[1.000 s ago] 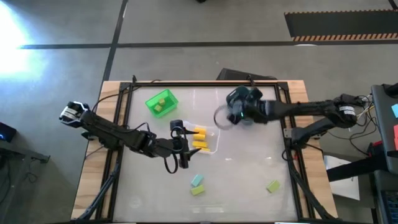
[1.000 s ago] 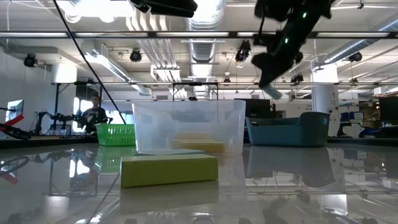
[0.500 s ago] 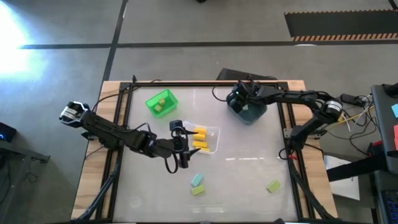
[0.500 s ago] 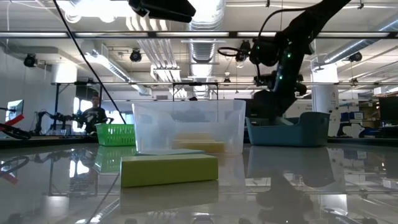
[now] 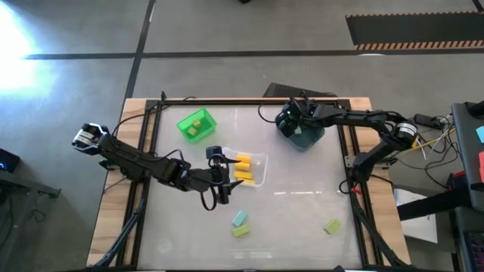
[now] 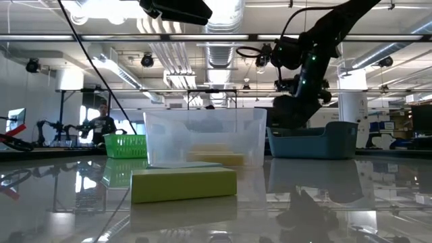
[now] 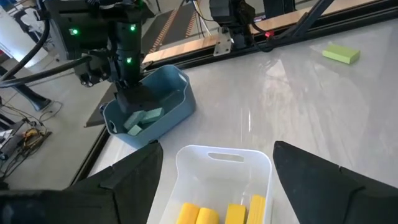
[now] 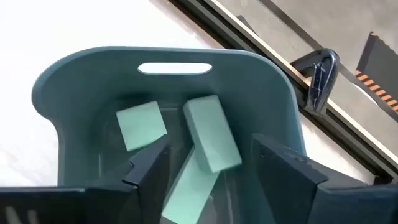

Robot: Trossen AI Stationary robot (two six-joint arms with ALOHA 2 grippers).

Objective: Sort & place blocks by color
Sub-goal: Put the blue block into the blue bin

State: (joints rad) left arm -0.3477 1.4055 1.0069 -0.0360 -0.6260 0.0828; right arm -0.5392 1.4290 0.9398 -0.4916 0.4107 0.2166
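Observation:
My right gripper (image 5: 297, 130) (image 8: 211, 168) hangs open over the dark blue-grey bin (image 5: 301, 136) (image 8: 273, 87) at the table's far right. Three pale teal blocks (image 8: 210, 140) lie in the bin below its fingers. My left gripper (image 5: 226, 178) (image 7: 217, 186) is open at mid-table, its fingers either side of the left end of the clear bin (image 5: 249, 168) (image 7: 224, 163), which holds yellow blocks (image 7: 227, 213). The bright green bin (image 5: 197, 125) holds light green blocks. A teal block (image 5: 240, 219) and two light green blocks (image 5: 240, 231) (image 5: 331, 225) lie flat on the table.
The nearest light green block (image 6: 183, 183) fills the front of the low view, with the clear bin (image 6: 206, 138) behind it. A black frame rail (image 5: 249, 102) runs round the table. Bare table shows between the clear bin and the right rail. A person (image 6: 101, 125) sits far back.
My right gripper has come down from high above the table into the mouth of the blue-grey bin and has stayed there for the last half second. The teal block seen at its fingertips a second ago no longer shows there.

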